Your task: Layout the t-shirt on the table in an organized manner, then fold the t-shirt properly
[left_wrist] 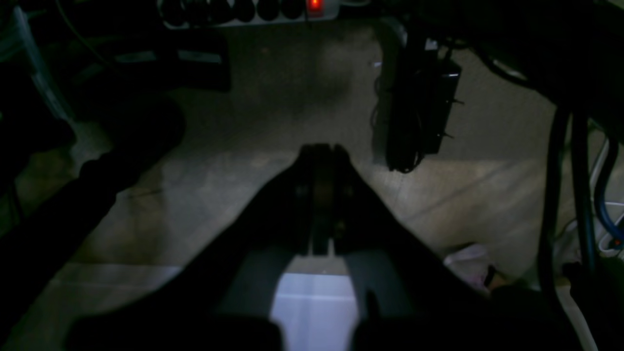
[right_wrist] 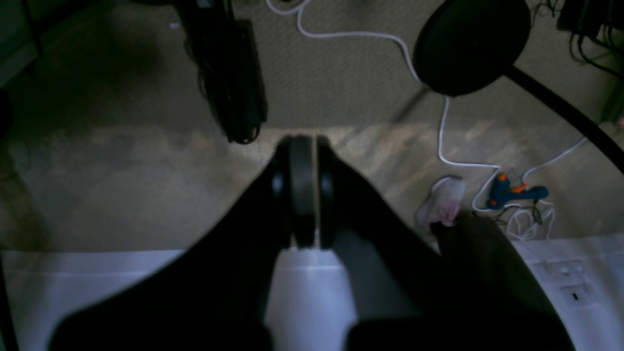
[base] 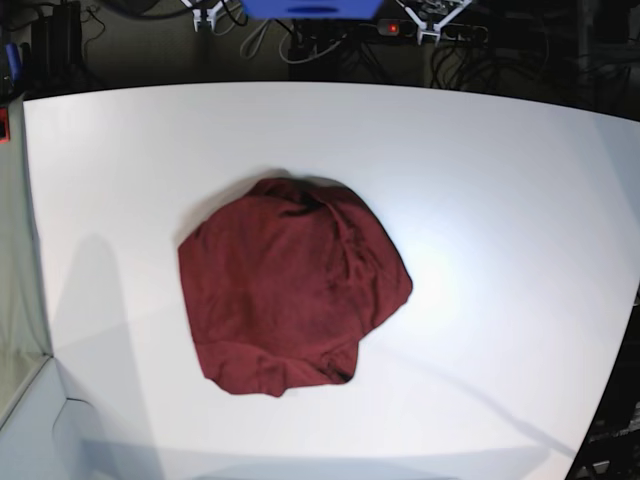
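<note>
Base view: maroon t-shirt (base: 290, 285) lies crumpled in a rounded heap left of centre on the white table (base: 500, 200), soft thin knit, wrinkled, sleeves tucked under. Left gripper (left_wrist: 321, 148) and right gripper (right_wrist: 304, 141) both clenched, empty, over floor

A lab or workshop: power strip (left_wrist: 248, 10), loose cables (right_wrist: 453, 146) and glue gun (right_wrist: 512, 191) on carpeted floor (right_wrist: 341, 87)

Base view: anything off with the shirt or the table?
The t-shirt lies bunched in a rounded heap on the table, sleeves and hem tucked out of sight, folds across its upper right. Not laid out yet. No spill or damage visible. Neither arm is over the table.
</note>
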